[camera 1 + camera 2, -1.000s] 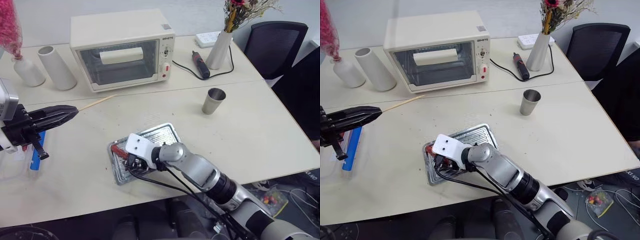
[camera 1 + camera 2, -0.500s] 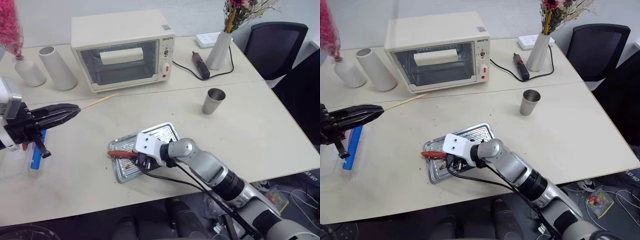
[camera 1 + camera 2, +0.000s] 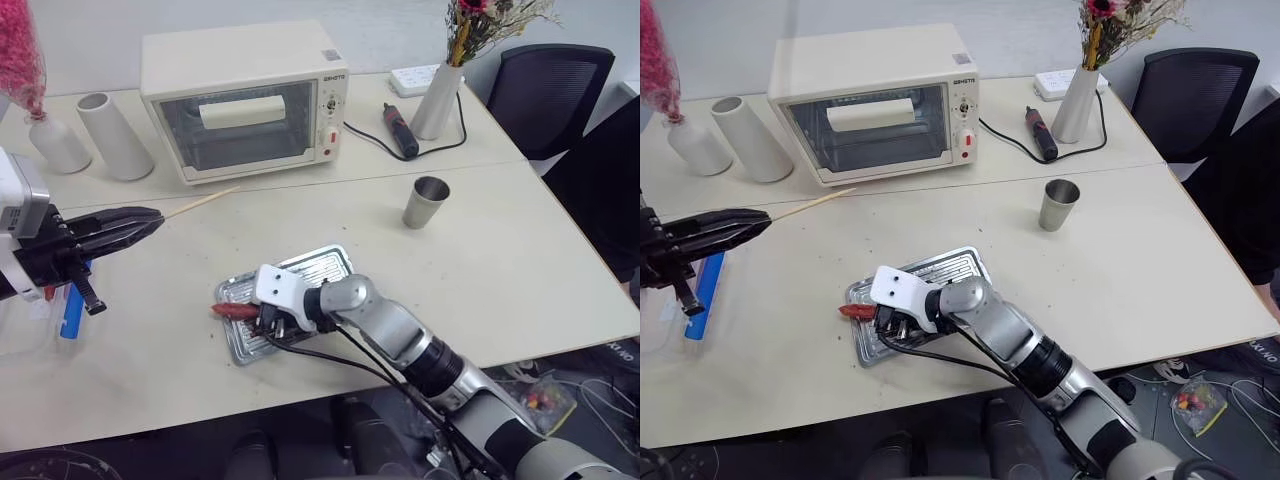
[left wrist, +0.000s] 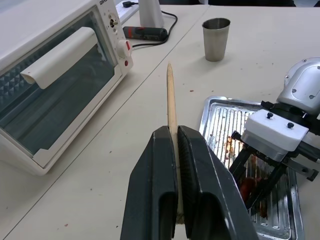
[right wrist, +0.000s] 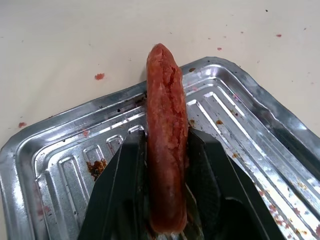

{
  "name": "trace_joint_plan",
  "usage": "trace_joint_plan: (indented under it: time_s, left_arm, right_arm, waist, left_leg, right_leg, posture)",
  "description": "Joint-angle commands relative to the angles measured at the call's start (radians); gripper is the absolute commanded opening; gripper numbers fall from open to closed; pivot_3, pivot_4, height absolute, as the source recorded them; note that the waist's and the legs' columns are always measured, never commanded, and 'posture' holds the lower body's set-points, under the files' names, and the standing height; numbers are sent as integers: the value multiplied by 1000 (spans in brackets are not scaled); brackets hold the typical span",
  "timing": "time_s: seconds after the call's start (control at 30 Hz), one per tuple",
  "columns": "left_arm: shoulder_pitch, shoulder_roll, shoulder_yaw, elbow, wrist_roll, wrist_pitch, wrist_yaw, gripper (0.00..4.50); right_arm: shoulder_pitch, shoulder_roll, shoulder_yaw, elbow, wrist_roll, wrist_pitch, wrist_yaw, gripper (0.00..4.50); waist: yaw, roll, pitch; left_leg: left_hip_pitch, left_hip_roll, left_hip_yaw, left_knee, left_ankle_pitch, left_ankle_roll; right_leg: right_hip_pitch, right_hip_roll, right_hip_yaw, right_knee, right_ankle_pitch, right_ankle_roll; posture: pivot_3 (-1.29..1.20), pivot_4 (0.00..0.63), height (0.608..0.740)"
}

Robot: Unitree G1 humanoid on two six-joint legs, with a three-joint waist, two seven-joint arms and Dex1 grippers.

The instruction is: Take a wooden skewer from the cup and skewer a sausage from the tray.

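Note:
My left gripper [image 3: 148, 216] hovers over the table's left side, shut on the wooden skewer [image 3: 200, 203], whose thin tan shaft [image 4: 170, 100] points toward the toaster oven. My right gripper [image 3: 264, 318] is over the left end of the silvery ribbed tray [image 3: 325, 264], shut on the red-orange sausage [image 5: 165, 125]. The sausage [image 3: 228, 311] lies roughly level between the black fingers [image 5: 125, 170], and its free end juts past the tray's left rim [image 5: 60, 165]. The metal cup [image 3: 429, 200] stands empty at the right, well away from both grippers.
A white toaster oven [image 3: 245, 98] stands at the back, with a white cylinder [image 3: 112, 135] and a vase [image 3: 55, 140] to its left. A flower vase [image 3: 437, 100], a screwdriver [image 3: 402, 130] and a power strip sit at the back right. A clear container with a blue strip [image 3: 68, 310] lies far left.
My right gripper has lifted the sausage off the tray's ribs and swung it leftward, so its end now sticks out beyond the tray. The left gripper and skewer have moved slightly to the right.

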Motion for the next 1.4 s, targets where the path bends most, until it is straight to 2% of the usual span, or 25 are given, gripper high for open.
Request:
trace_joint_plan:
  time_s: [0.03, 0.37, 0.53, 0.7, 0.97, 1.07, 1.17, 1.27, 1.4]
  left_arm:
    - [-8, 3, 28, -12, 1, -10, 10, 0]
    - [-15, 5, 17, -10, 4, -15, 18, 0]
    - [-15, 4, 15, -12, 5, -15, 19, 0]
    - [-15, 1, 6, -12, 6, -19, 17, 0]
    - [-58, 9, -112, 3, -17, -40, -39, 0]
    - [-81, 17, -179, -11, -30, -42, -76, 0]
    - [-78, 24, -201, -25, -40, -36, -115, 0]
    - [-73, 34, -198, -34, -51, -24, -144, 0]
    - [-68, 43, -188, -53, -72, -8, -166, 0]
  right_arm:
    - [-19, 43, -17, 25, -4, -29, -2, 1316]
    - [-53, 92, -36, 97, -29, -61, 6, 1316]
    - [-50, 92, -35, 99, -38, -71, 11, 227]
    - [-40, 74, -51, 45, -27, -38, 31, 152]
    - [-88, -177, -159, -205, 67, 70, 234, 152]
    - [-111, -341, -236, -238, 121, 60, 365, 152]
    - [-128, -454, -302, -260, 193, 85, 457, 152]
    - [-134, -540, -348, -267, 234, 99, 515, 152]
    - [-144, -599, -383, -280, 273, 139, 543, 152]
  waist:
    - [-1, 0, 0]
    - [-20, -1, -1]
    - [-24, -1, -1]
    - [-23, -1, -1]
    - [-15, -1, -1]
    - [-13, 0, 0]
    - [-10, 0, 0]
    - [-18, 0, 0]
    - [-19, 0, 0]
  left_leg:
    - [0, 0, 0, 0, 0, 0]
    - [0, 0, -2, 0, 2, -3]
    - [0, 0, -3, 0, 2, -3]
    - [0, 0, -3, 0, 2, -3]
    - [-1, -1, -11, 0, 2, -3]
    - [-1, -1, -13, 0, 2, -3]
    - [-1, -1, -14, 0, 2, -2]
    - [-1, -1, -13, 0, 1, -2]
    - [0, -1, -14, 0, 2, -1]
  right_leg:
    - [0, 0, 0, 0, 0, 0]
    - [0, 0, -1, 4, 0, -1]
    - [0, 0, -2, 4, -1, -2]
    - [0, 0, -2, 4, -1, -2]
    - [1, -1, -3, 3, -1, -1]
    - [1, 0, -3, 2, -1, -1]
    - [2, 0, -4, 2, -1, -2]
    - [1, 1, -3, 2, -1, -2]
    - [1, 2, -3, 3, -1, -2]
  posture:
    - [0, 150, 740]
    - [0, 150, 740]
    - [0, 150, 740]
    - [0, 150, 740]
    - [0, 150, 740]
    - [0, 150, 740]
    - [0, 150, 740]
    - [0, 150, 740]
    - [0, 150, 740]
